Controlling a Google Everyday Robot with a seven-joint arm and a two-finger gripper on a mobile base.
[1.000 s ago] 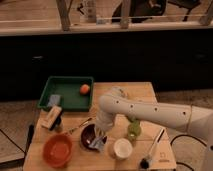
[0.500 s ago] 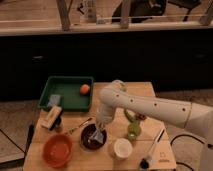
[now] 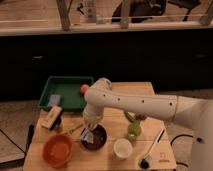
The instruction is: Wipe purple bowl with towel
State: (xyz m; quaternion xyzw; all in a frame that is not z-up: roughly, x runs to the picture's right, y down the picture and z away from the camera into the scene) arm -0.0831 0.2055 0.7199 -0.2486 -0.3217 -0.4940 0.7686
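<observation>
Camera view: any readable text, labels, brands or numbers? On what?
None readable.
White cup, orange bowl, green tray: no lettering visible.
Robot arm: plain white, no marking visible.
Block left of the bowls: too blurred to tell whether it bears print.
End effector, down at the left rim of the purple bowl by the towel: no label visible.

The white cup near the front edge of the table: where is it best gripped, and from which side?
Probably from above, pinching one wall of the white cup at its rim: it stands upright with its mouth open upward. Take the wall on the picture's right, since the purple bowl sits close on the other side, where the claw is.
</observation>
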